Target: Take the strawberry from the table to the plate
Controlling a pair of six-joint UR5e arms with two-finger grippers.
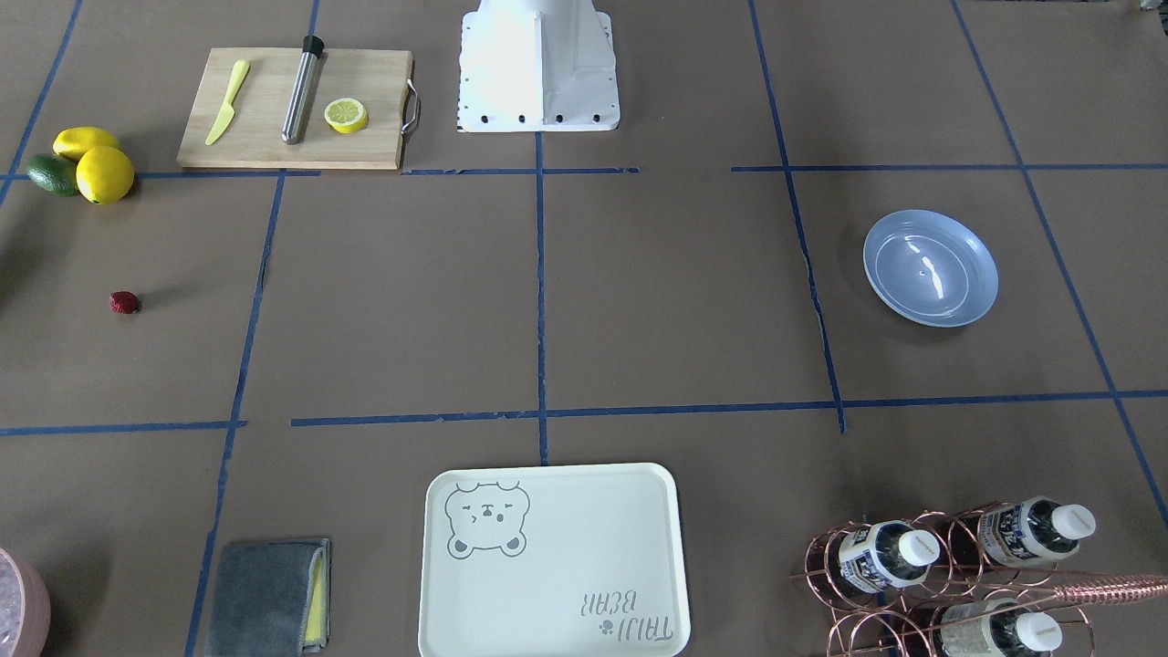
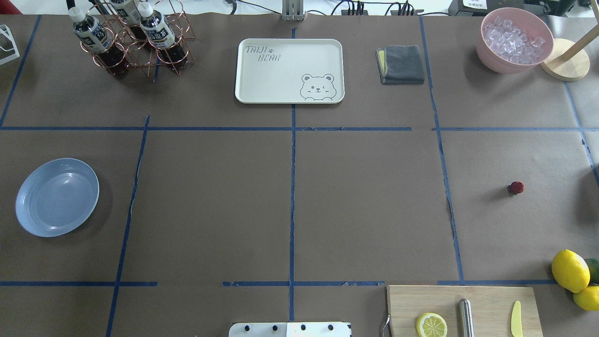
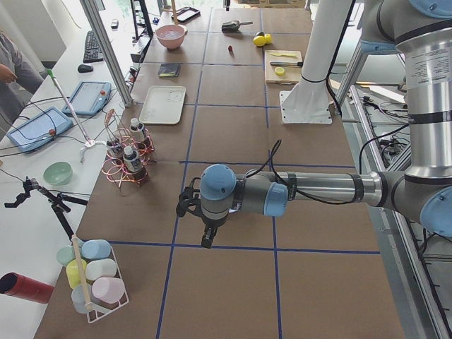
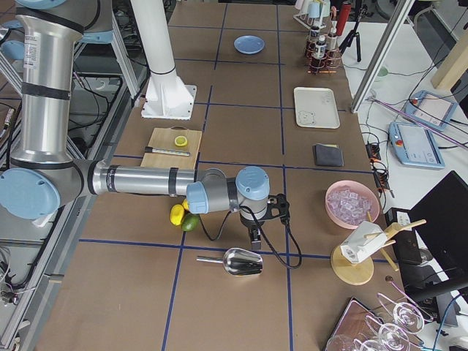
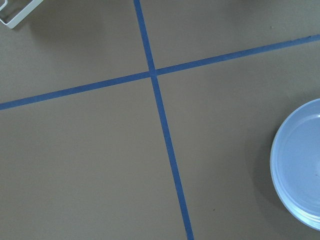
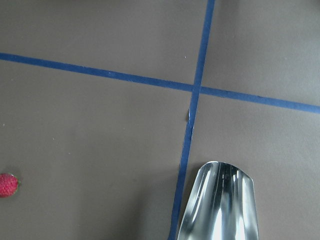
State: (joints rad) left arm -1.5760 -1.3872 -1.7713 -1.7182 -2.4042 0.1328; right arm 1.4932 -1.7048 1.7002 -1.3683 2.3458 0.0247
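Note:
The strawberry [image 1: 124, 302] is a tiny dark-red berry lying alone on the brown table [image 1: 657, 292], on the robot's right side [image 2: 516, 187]. It sits at the lower left edge of the right wrist view [image 6: 7, 184]. The light-blue plate [image 1: 931, 267] rests empty on the robot's left side [image 2: 57, 196], and its rim enters the left wrist view [image 5: 300, 165]. My left gripper [image 3: 205, 239] hangs over the table's left end. My right gripper [image 4: 255, 234] hangs over the right end. Both show only in the side views, so I cannot tell whether they are open or shut.
A cutting board [image 1: 292, 109] with a lemon slice, a knife and a metal rod lies near the robot base [image 1: 538, 68]. Lemons [image 1: 105, 173] lie beside it. A cream tray [image 1: 547, 566], a grey cloth [image 1: 265, 598], a bottle rack [image 1: 949, 566], a pink ice bowl [image 2: 514, 40] and a metal scoop [image 6: 220, 205] stand around.

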